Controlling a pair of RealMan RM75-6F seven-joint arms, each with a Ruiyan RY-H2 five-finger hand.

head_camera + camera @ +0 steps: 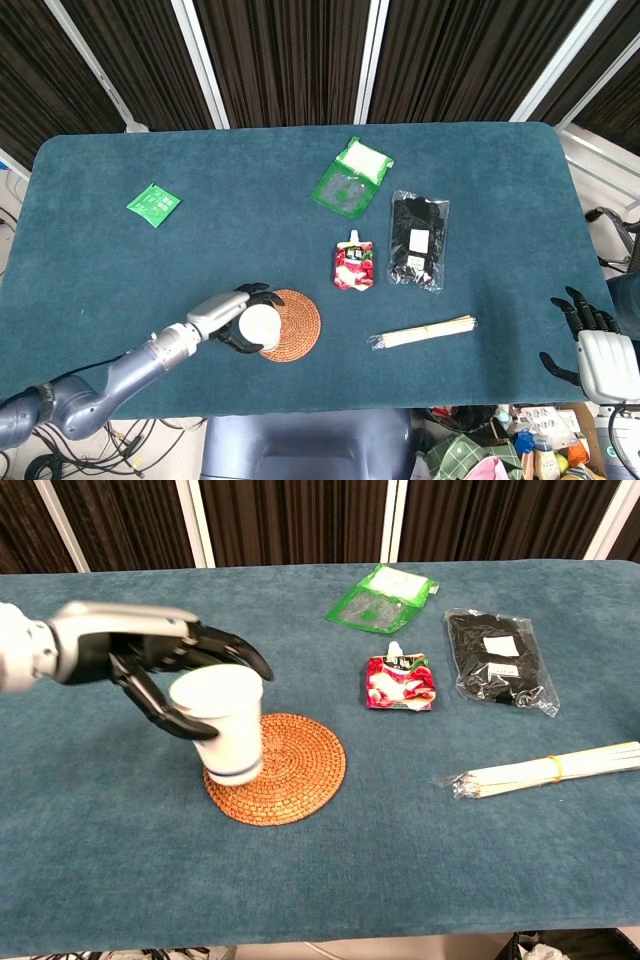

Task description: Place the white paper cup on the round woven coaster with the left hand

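My left hand (pixel 170 675) grips the white paper cup (pixel 225 723), its dark fingers wrapped round the cup's upper wall. The cup, which has a blue band near its base, stays upright over the left edge of the round woven coaster (pixel 290 770). Whether its base touches the coaster I cannot tell. In the head view the left hand (pixel 235 322) and the cup (pixel 258 327) overlap the coaster (pixel 293 323) at its left side. My right hand (pixel 590 335) rests open off the table's right front corner, fingers spread, holding nothing.
A red drink pouch (pixel 400 682) lies right of the coaster, a black packet (pixel 497 659) beyond it. A bundle of chopsticks (pixel 545 767) lies at the front right. A green-and-white packet (pixel 381 595) sits at the back, a small green sachet (pixel 153 204) at far left.
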